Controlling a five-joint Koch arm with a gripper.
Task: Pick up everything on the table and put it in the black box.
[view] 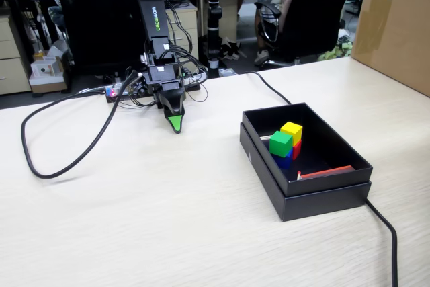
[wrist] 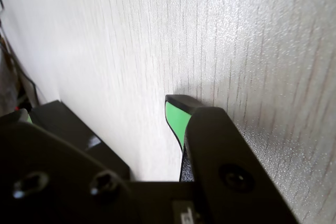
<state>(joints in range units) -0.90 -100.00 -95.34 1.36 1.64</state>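
Resting tip-down on bare pale wooden table [view: 168,206], the green-tipped claw [view: 175,124] looks open and empty, while coloured blocks [view: 286,143] apparently all sit in the black cardboard box [view: 316,196] to its right.

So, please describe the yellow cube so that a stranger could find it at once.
In the fixed view, find the black box on the table's right side. The cubes sit stacked against its left wall; the yellow cube is the one farthest back, behind the green cube.

Arm [view: 156,38]: black housings, green lettering on upper link, tangled black cables at base. Gripper [view: 175,123]: black jaws with green pads; dark screws visible in wrist view.
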